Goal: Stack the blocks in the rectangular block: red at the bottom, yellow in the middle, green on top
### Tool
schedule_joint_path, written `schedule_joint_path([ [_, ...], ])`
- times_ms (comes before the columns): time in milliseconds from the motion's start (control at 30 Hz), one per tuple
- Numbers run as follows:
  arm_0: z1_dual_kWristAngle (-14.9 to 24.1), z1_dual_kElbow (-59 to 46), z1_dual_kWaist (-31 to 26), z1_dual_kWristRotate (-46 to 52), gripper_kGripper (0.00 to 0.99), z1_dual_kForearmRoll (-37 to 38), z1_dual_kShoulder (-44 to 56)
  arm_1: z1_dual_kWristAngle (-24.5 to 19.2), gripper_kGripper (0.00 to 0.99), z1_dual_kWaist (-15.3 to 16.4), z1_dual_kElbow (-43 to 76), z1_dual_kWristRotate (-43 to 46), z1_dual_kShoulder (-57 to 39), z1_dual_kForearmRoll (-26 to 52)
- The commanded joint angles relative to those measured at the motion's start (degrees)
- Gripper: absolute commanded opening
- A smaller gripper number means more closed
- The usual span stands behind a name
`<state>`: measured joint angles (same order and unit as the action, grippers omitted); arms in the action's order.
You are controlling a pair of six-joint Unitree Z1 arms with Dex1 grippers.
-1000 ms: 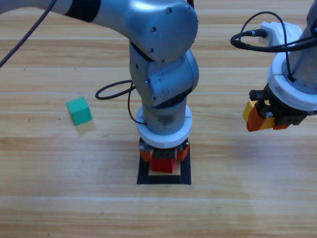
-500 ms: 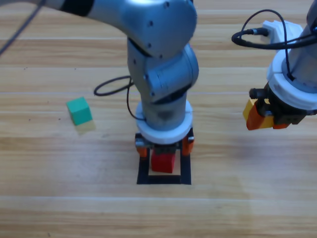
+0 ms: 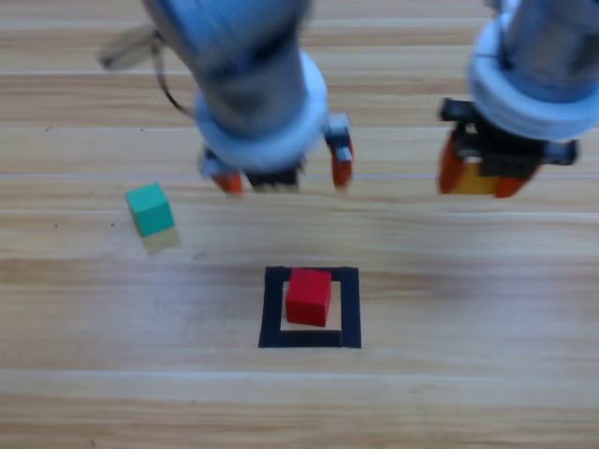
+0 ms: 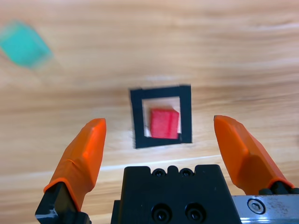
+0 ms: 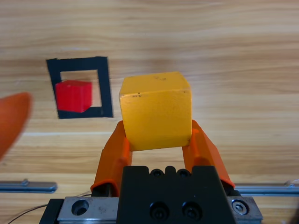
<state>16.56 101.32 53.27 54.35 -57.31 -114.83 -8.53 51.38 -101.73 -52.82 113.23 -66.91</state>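
The high view looks straight down on the table (image 3: 84, 393). Each of the 2 wrist views looks along its own jaws. All 3 share the red cube (image 3: 308, 296) (image 4: 164, 123) (image 5: 73, 95) in the tape square (image 3: 310, 339) (image 4: 160, 140) (image 5: 104, 88).

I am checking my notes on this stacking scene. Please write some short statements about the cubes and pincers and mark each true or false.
1. The small red cube sits inside the black tape square. True.
2. The right pincer is empty. False: it is shut on the small yellow cube.
3. The left pincer is open. True.
4. The small teal-green cube rests on the red cube. False: it lies apart on the wooden table.
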Motion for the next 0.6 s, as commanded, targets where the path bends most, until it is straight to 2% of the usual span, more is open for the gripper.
schedule_joint_path([
  [33,5.23,-1.39,-4.40,-14.27,0.973,-0.96,14.89,2.99,0.235,7.42,-8.92,-5.19,10.87,-5.16],
  [133,5.06,-3.06,-7.74,-24.91,0.973,-0.87,17.88,4.84,0.235,8.12,-11.47,-7.47,12.63,-5.16],
  [233,2.86,-6.66,-12.14,-31.32,0.974,-0.61,19.90,5.89,0.235,8.82,-14.28,-8.53,15.09,-5.25],
  [400,0.31,-10.88,-17.68,-34.31,0.973,2.03,21.57,6.59,0.236,9.61,-19.12,-9.85,20.27,-6.30],
  [467,-3.29,-14.48,-19.43,-35.80,0.973,5.28,24.04,6.68,0.236,9.70,-21.23,-10.11,22.47,-7.01],
  [600,-5.40,-17.65,-22.25,-38.18,0.973,7.48,25.09,7.03,0.236,9.70,-25.53,-10.81,26.60,-9.38],
])
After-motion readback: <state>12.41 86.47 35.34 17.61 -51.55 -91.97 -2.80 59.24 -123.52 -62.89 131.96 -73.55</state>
